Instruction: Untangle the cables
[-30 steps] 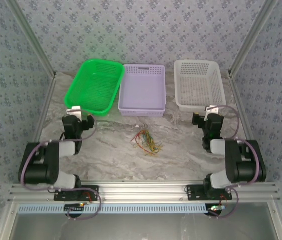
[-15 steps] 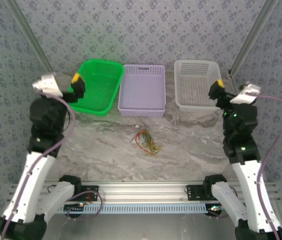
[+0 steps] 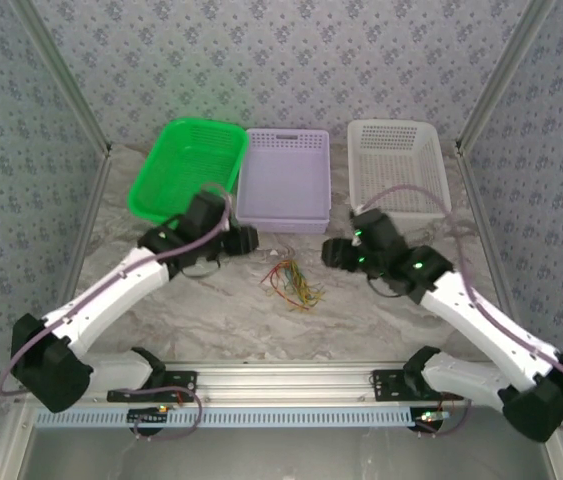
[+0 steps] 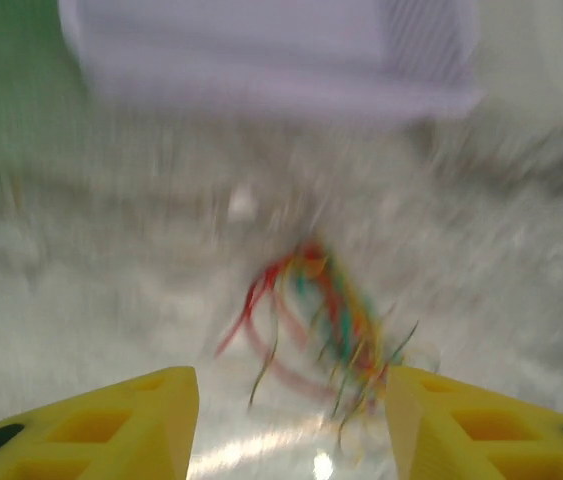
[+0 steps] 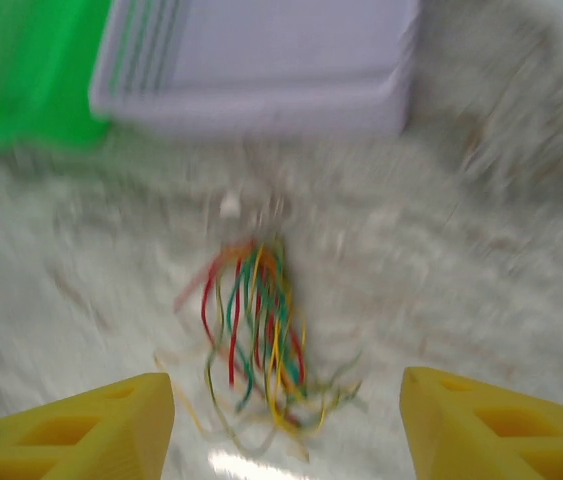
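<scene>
Cables [image 3: 294,282] at centre, flanked by left gripper [image 3: 248,240] and right gripper [image 3: 330,252], fingers apart and empty; both seizing one strand could tighten the knot.

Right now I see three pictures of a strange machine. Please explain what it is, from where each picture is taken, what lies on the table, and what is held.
Two robot arms are bolted at the near edge of the table. The wide picture comes from a camera above and behind them; the two blurred ones come from wrist cameras, whose yellow shapes are fingers. On it lies a tangle of red, yellow and green cables, with a green basket, a purple basket and a white basket behind it. The left gripper and right gripper flank the tangle, open, holding nothing.
</scene>
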Controlling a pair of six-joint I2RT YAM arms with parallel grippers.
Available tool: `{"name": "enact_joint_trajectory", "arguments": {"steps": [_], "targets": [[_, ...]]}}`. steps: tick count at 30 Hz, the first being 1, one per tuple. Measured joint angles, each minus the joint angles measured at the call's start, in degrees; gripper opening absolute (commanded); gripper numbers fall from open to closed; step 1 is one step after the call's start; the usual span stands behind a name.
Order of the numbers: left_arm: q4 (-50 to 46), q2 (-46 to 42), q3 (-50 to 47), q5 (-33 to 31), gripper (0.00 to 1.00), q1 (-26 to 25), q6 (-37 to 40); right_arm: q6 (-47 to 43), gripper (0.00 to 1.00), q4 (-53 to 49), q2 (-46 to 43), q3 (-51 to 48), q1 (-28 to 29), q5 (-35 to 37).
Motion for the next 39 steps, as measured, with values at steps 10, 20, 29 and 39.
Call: {"name": "enact_joint_trajectory", "arguments": {"steps": [10,20,29,39], "targets": [[5.4,6.7,-9.0,0.1,0.47,-4.7,-10.5,1.0,0.60,4.0,18.9,-1.9,9.2,0.0],[7.1,6.6,-8.5,-1.8,0.47,-4.8,-12.4,0.7,0.50,8.4,29.4,0.7,9.2,0.6],[7.5,3.7,-8.4,-1.6,0.74,-4.8,-13.9,-7.8,0.00,9.8,32.2,1.6,9.6,5.6],[13.0,6.6,-2.4,3.0,0.81,-1.8,-21.3,-23.8,0.00,16.9,18.1,-4.8,10.7,8.8]]}}
